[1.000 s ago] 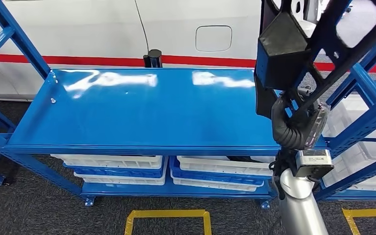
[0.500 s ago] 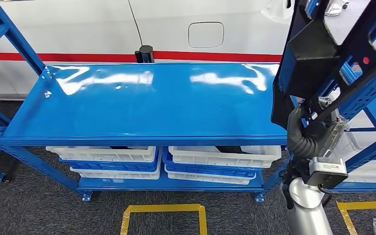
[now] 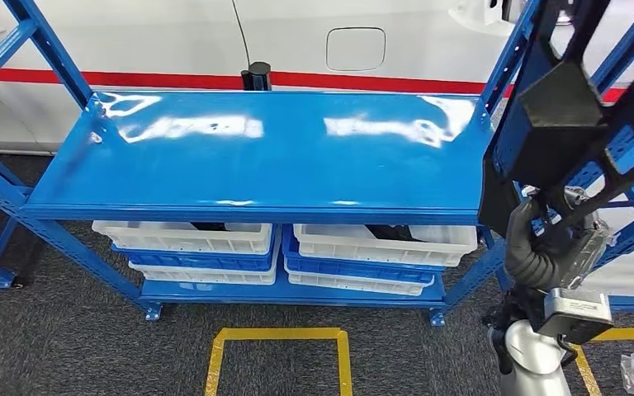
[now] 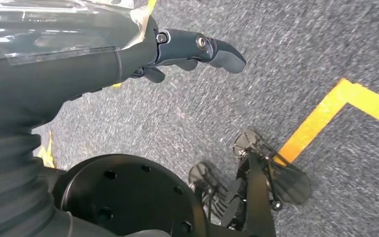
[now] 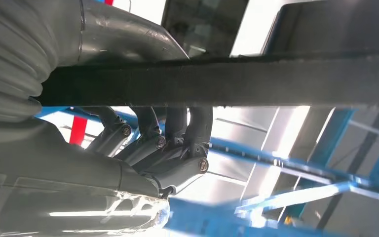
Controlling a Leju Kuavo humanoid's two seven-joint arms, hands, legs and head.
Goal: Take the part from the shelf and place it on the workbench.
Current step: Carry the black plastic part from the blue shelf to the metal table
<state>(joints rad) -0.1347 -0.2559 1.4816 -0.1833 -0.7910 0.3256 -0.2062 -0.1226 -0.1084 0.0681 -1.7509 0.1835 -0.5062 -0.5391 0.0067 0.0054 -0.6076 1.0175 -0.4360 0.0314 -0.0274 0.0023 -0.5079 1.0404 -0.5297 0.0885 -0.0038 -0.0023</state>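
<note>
The head view looks forward and down on the blue worktop (image 3: 272, 148). The left wrist view faces the carpet floor (image 4: 296, 64) closely. The right wrist view, very near, seemingly looks upward past the right hand (image 5: 153, 148), which the head view shares.

This is a factory or warehouse floor. A blue steel rack (image 3: 256, 157) stands at twelve o'clock with white plastic bins (image 3: 186, 238) on its lower shelf, and yellow tape lines (image 3: 276, 336) mark the grey carpeted floor (image 3: 58, 346) at six o'clock. Behind the rack runs a white vehicle body with a red stripe (image 3: 165, 80).
</note>
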